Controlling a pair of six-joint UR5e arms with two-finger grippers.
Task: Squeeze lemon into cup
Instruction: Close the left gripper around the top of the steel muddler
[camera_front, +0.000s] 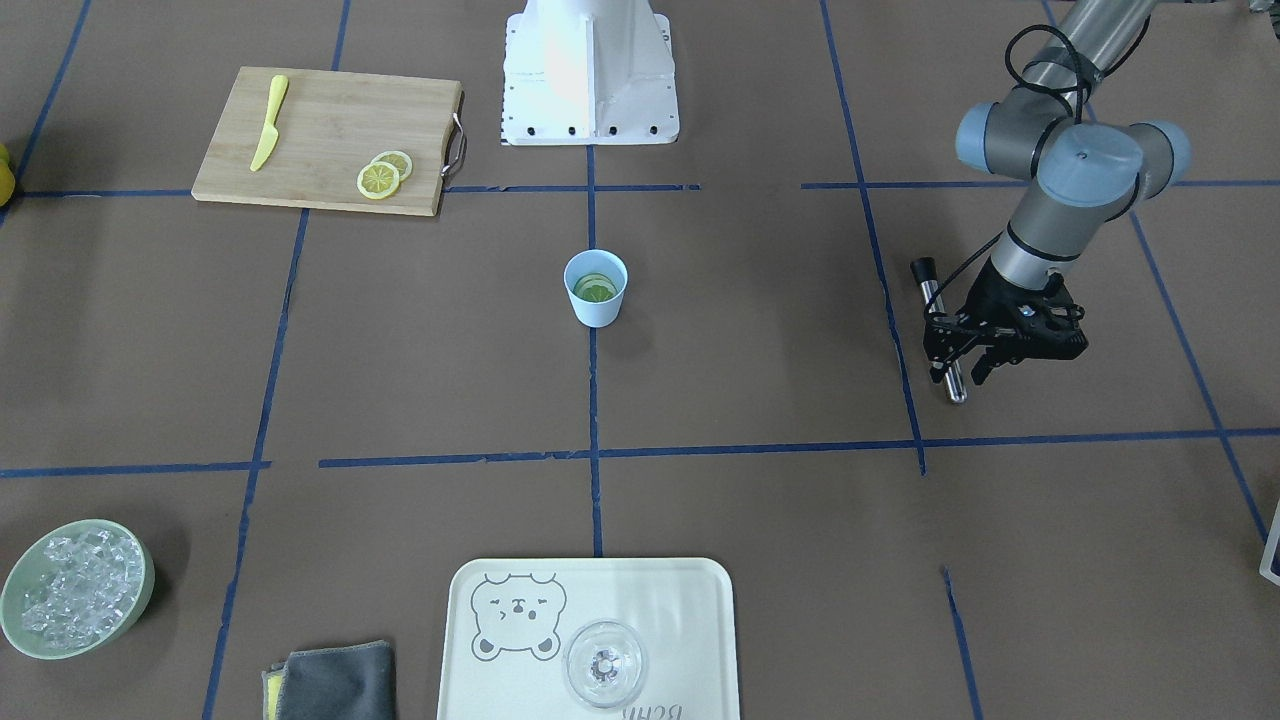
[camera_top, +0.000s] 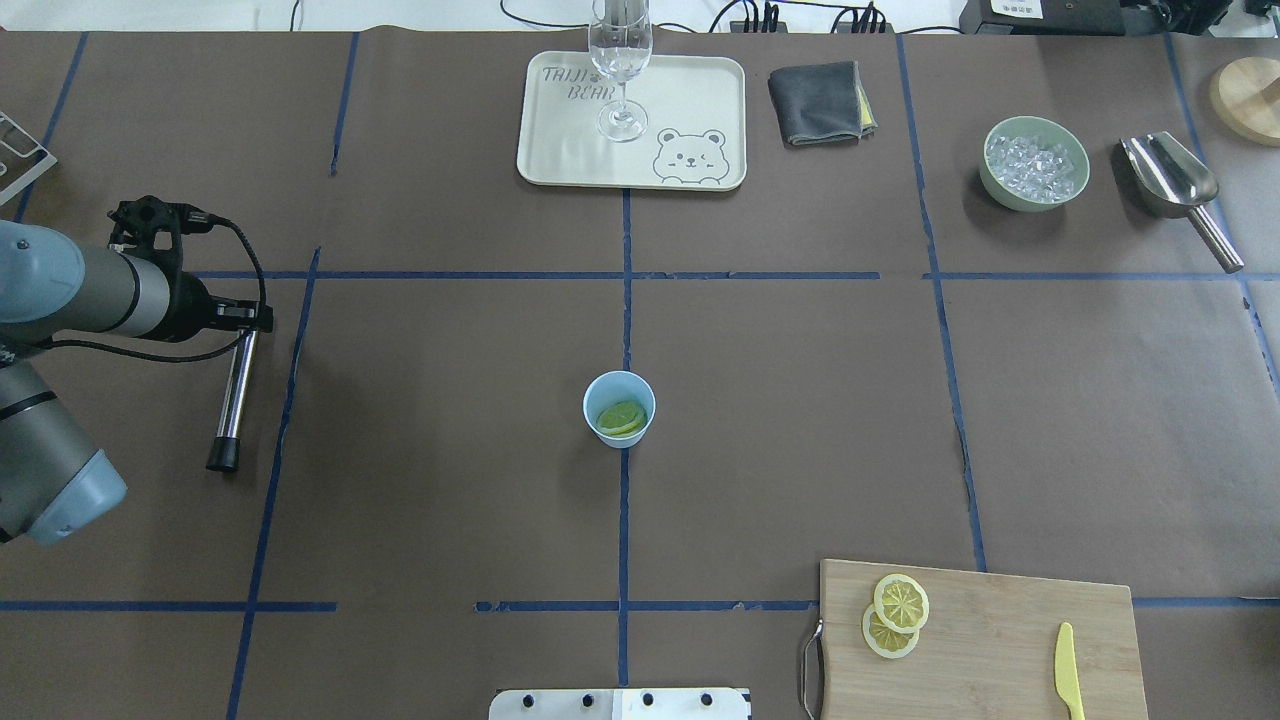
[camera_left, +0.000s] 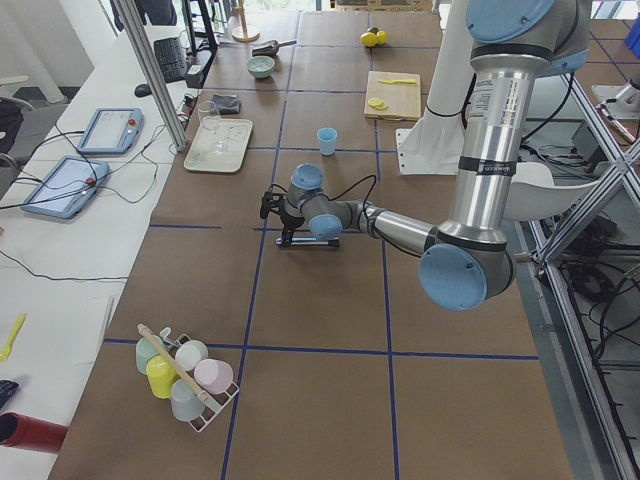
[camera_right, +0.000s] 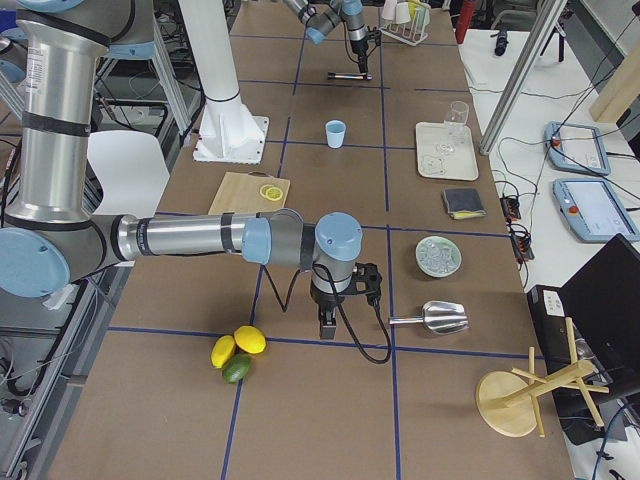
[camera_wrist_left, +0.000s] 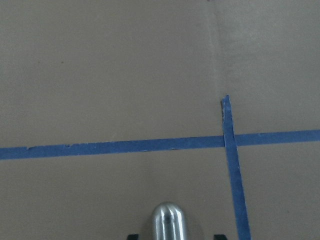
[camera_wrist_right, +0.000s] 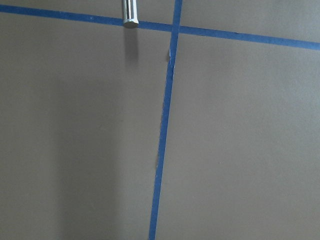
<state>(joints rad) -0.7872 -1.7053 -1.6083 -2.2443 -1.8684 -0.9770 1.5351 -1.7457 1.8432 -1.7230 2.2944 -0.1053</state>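
Observation:
The light-blue cup (camera_front: 597, 310) stands upright at the table's middle, with a lemon slice (camera_front: 597, 291) lying inside it; it also shows in the overhead view (camera_top: 598, 394). Two more lemon slices (camera_top: 896, 615) overlap on the wooden cutting board (camera_top: 1000, 640). My left gripper (camera_front: 965, 345) is far from the cup, low over the table, part open around a metal rod (camera_top: 236, 385) with a black end. The rod's rounded tip (camera_wrist_left: 168, 220) shows in the left wrist view. My right gripper (camera_right: 325, 322) shows only in the exterior right view, near the scoop; I cannot tell whether it is open.
A yellow knife (camera_top: 1066, 668) lies on the board. A tray (camera_top: 560, 140) carries a clear glass (camera_top: 621, 60). A grey cloth (camera_top: 818, 102), a green bowl of ice (camera_top: 1034, 165) and a metal scoop (camera_top: 1175, 185) stand at the far side. Whole lemons and a lime (camera_right: 237, 350) lie near the right arm.

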